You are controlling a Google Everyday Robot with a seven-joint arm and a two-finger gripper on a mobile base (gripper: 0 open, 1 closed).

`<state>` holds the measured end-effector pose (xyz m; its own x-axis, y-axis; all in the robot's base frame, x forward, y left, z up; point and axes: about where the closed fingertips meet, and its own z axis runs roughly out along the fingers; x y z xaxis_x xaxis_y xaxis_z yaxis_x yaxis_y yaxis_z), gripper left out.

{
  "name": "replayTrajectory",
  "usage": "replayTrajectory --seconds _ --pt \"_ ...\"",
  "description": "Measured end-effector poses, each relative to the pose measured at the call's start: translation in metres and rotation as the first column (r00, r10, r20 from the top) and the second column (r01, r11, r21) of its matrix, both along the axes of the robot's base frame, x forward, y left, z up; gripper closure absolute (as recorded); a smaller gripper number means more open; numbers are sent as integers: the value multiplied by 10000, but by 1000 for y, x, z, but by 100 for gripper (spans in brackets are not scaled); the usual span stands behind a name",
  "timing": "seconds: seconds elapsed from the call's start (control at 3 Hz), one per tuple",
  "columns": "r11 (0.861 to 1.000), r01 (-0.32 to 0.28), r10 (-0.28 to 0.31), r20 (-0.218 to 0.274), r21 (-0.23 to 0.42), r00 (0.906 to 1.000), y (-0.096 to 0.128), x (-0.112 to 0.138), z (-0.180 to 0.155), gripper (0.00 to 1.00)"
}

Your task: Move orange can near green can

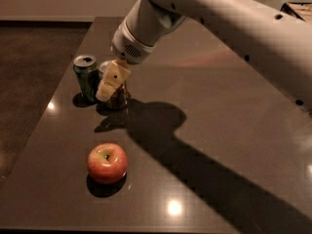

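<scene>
The green can [86, 77] stands upright on the dark table [204, 130] at the far left. The orange can [120, 99] stands right beside it on its right, nearly touching it, and is mostly hidden behind my gripper. My gripper [110, 87] reaches down from the upper right and is open around the orange can, with a pale finger [113, 78] across its front. The can's bottom rests at table level.
A red apple [107, 163] lies nearer the front edge, below the cans. The table's left edge runs close to the green can. My white arm [219, 18] crosses the upper right and casts a broad shadow over the table's middle.
</scene>
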<state>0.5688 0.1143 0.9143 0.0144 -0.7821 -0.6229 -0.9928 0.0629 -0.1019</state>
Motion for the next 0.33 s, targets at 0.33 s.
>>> replayTrajectory --seconds 0.33 --pt "10000 -1 1 0 0 10000 0 0 0 0"
